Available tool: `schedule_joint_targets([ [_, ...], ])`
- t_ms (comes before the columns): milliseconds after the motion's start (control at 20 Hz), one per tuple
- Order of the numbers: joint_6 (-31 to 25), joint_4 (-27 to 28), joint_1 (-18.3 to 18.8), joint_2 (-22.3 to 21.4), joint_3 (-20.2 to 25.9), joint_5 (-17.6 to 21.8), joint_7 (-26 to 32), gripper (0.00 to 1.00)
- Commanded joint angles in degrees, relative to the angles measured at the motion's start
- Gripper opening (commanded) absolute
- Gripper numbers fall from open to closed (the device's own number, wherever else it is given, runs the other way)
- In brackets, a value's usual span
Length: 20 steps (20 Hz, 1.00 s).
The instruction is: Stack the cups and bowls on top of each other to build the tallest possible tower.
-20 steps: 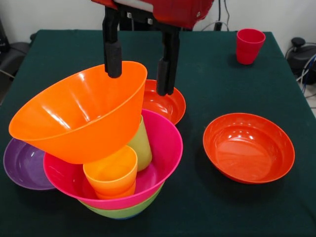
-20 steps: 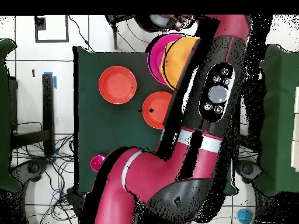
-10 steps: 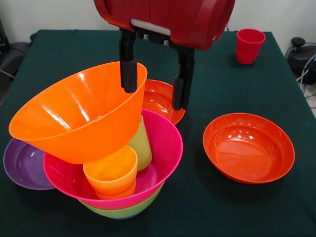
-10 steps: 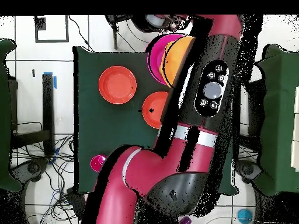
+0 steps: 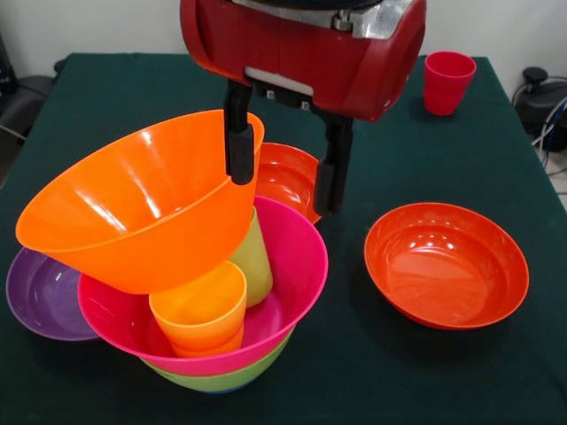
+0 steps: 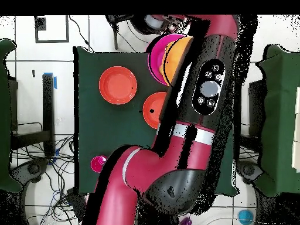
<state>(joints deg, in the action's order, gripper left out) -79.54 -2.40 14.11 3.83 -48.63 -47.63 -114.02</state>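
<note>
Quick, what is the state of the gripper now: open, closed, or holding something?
Gripper: open, holding nothing; one finger is at the deep orange bowl's rim, the other over the red-orange bowl behind.

Bowls (image 5: pixel 446 264) glossy smooth plastic; table (image 5: pixel 124 88) matt green cloth; arm (image 5: pixel 301 44) glossy red shell

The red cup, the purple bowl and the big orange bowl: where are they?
red cup (image 5: pixel 448 81), front view, on its outer side wall.
purple bowl (image 5: pixel 42 297), front view, on its inner surface.
big orange bowl (image 5: pixel 133 199), front view, on its inner wall.
</note>
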Motion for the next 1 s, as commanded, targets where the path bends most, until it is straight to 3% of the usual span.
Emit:
schedule_joint_targets([
  [50, 2.0, -0.2, 1.6, 0.7, 0.5, 0.5, 21.1, 1.00],
  [150, 2.2, -0.8, 1.3, 0.4, 2.1, 2.1, 21.2, 1.00],
  [650, -2.4, -0.5, 2.0, -1.7, 0.2, -0.3, 21.7, 1.00],
  [1000, -2.4, -2.0, 1.1, -2.7, 3.7, 3.0, 21.6, 1.00],
])
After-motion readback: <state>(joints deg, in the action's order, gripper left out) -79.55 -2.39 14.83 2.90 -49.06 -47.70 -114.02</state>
